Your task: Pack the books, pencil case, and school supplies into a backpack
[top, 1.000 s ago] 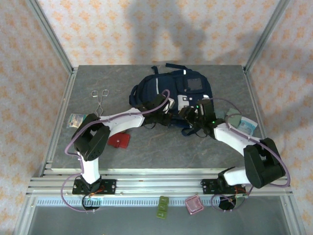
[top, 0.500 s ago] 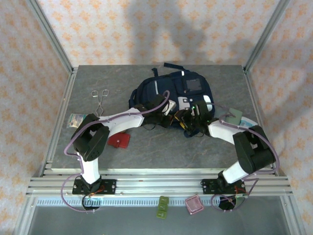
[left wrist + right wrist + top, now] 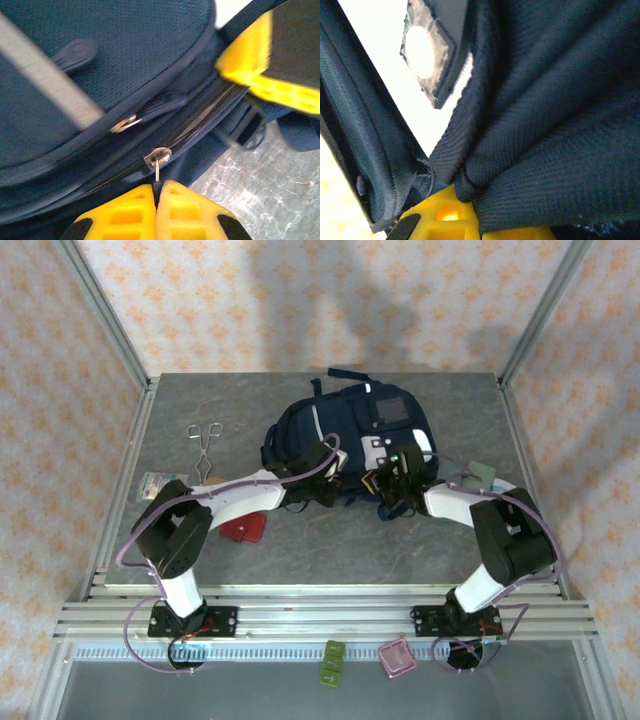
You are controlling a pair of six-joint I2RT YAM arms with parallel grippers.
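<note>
Now that my right claw point(image 3: 462, 220) has clamped the backpack point(image 3: 345, 425) — left claw point(image 3: 156, 202) pinching its zipper pull point(image 3: 157, 167) — unzipping can begin.

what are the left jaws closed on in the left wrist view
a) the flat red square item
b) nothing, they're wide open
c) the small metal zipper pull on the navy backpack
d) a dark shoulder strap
c: the yellow left jaws are shut together on the thin metal zipper pull that hangs from the slider on the navy-blue fabric backpack.
</note>
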